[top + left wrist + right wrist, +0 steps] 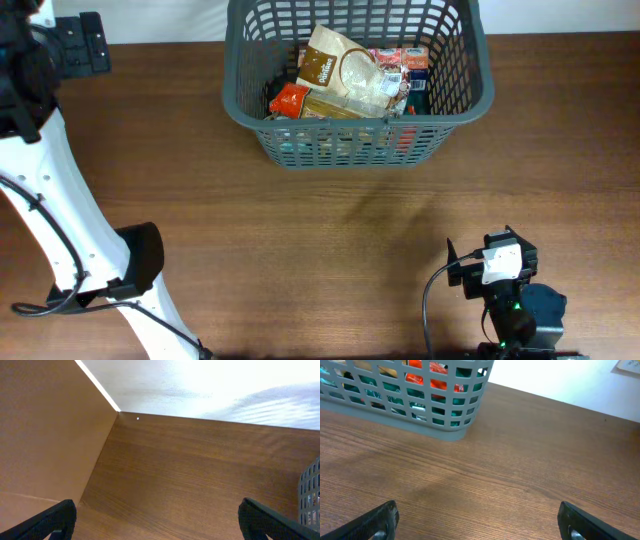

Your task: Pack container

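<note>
Overhead and wrist views, packing scene. The large dark grey plastic basket (350,148), rectangular with rounded corners and lattice-slotted sides, stands at the far middle of the brown wood-grain table (330,240). Inside it lie a beige packet with a brown label (345,68), tilted across the top of the pile, a small orange-red packet (290,100) at its left, and further red and teal packets (412,66) at the right. Red and teal wrappers show through the slots in the right wrist view. The left gripper (157,520) is near the far left corner of the table, fingers spread wide over bare wood, with the basket wall at its right. The right gripper (477,520) is near the front right edge, well apart from the basket, fingers likewise spread wide.
</note>
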Robot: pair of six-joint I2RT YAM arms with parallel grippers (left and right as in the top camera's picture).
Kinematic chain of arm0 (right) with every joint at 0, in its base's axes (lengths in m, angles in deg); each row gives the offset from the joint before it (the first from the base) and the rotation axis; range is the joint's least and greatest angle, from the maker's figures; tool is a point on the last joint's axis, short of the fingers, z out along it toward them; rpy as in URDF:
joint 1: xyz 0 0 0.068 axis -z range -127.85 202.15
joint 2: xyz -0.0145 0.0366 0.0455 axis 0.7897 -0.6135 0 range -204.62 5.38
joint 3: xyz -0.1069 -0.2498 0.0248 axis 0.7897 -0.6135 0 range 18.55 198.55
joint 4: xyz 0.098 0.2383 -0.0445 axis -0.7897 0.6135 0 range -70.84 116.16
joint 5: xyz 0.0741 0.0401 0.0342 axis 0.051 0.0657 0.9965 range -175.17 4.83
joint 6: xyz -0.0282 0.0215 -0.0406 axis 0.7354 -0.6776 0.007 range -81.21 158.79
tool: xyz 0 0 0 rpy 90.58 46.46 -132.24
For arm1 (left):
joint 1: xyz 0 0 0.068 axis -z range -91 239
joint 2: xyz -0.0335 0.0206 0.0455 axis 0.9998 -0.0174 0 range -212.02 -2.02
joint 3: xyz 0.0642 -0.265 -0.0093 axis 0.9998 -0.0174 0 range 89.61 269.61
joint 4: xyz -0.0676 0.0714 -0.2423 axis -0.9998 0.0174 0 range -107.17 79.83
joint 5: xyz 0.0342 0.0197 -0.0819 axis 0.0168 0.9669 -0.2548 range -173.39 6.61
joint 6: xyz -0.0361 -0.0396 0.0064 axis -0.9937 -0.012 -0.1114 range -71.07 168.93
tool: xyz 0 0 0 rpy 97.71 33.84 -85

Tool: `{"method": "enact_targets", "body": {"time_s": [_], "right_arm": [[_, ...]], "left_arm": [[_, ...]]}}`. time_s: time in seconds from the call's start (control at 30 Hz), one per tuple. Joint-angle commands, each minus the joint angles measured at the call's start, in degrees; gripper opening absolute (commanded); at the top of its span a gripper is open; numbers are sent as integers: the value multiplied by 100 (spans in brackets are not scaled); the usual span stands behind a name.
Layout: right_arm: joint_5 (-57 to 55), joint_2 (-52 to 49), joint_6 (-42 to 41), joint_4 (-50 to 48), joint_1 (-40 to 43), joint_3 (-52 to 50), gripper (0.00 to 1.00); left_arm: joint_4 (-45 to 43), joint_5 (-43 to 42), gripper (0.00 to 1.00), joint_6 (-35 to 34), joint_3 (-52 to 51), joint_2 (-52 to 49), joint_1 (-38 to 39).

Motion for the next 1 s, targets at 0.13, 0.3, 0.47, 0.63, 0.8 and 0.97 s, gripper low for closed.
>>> {"method": "enact_targets", "body": {"time_s": [0.13, 0.3, 0.47, 0.63, 0.8, 0.97], "right_arm": [[72, 61, -83, -20, 48, -48, 99], [72, 61, -83, -20, 48, -48, 99], [72, 61, -83, -20, 48, -48, 99], [72, 61, -83, -20, 48, -48, 99], [72, 61, -83, -20, 48, -48, 99], [72, 61, -83, -20, 48, -48, 99]], "left_arm": [[0, 39, 99, -92, -323, 1034, -13], [0, 37, 99, -92, -1631, 2124, -13], [-601, 35, 99, -94, -3722, 3480, -13], [-2352, -31, 99, -94, -6297, 4979, 83], [-5080, -26, 99, -92, -8981, 6446, 385], [-6822, -28, 99, -92, -11261, 7825, 415]]}}
